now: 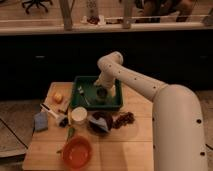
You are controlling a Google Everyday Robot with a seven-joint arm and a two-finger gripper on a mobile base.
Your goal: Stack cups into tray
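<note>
The dark green tray (89,103) stands at the back of the wooden table. My gripper (102,92) hangs from the white arm, down inside the tray near its right half. A small dark round thing, probably the dark grey-black cup (101,94), sits right under the gripper in the tray; I cannot tell whether it is held. The cream-white cup (78,115) stands upright on the table just in front of the tray's left front corner, apart from the gripper.
A dark brown bowl (101,121) sits in front of the tray, with a dark reddish clump (123,119) to its right. A large orange bowl (77,151) is near the front edge. A yellow object (58,97), a white brush (50,111) and a blue sponge (41,121) lie on the left. Light utensils (81,92) lie in the tray's left part.
</note>
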